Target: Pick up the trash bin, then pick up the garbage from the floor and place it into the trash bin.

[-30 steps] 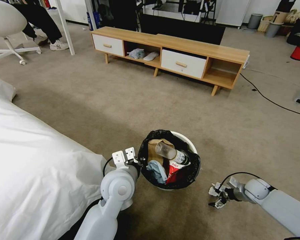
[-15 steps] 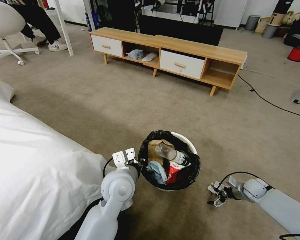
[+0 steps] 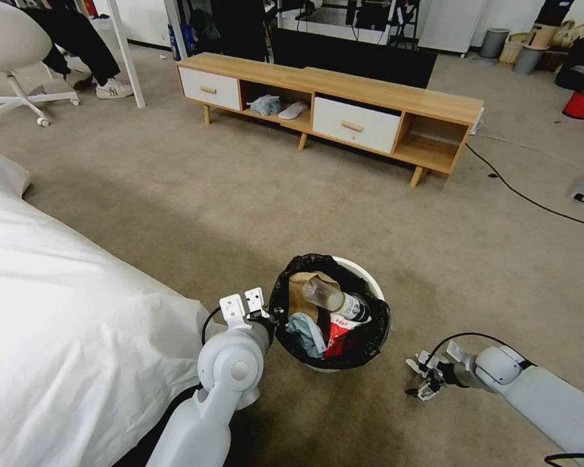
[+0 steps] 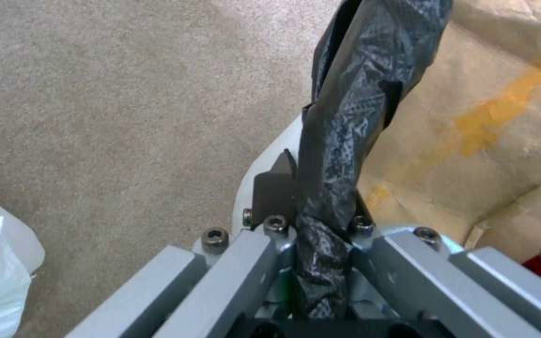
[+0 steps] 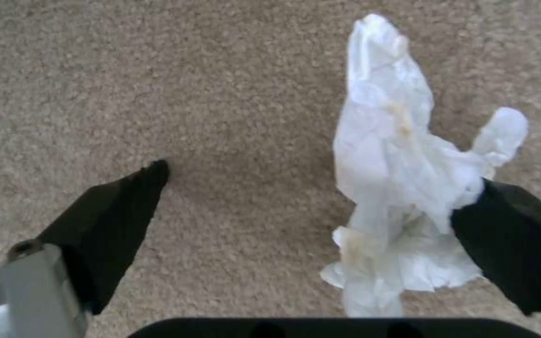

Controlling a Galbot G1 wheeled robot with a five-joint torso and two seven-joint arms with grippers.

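Observation:
The trash bin [image 3: 365,270], white with a black bag [image 4: 345,117] over its rim, stands on the floor [image 3: 240,207] right in front of me. My left gripper [image 3: 269,316] is shut on its near-left rim, pinching bag and rim [image 4: 324,197]. Inside lie a clear bottle [image 3: 334,299], a brown paper bag [image 3: 300,285] and a red packet [image 3: 334,337]. To the bin's right, my right gripper [image 3: 423,383] hangs low over the carpet, open. A crumpled white tissue [image 5: 402,178], a piece of the garbage, lies between its fingers [image 5: 320,180], against one fingertip.
A bed with a white sheet [image 3: 78,337] fills the left side, close to my left arm. A low wooden bench [image 3: 331,104] stands ahead. A black cable [image 3: 532,201] crosses the carpet at right. Open carpet lies between bin and bench.
The whole picture shifts slightly with the camera. Both grippers keep their places, the left still clamped on the bin's rim.

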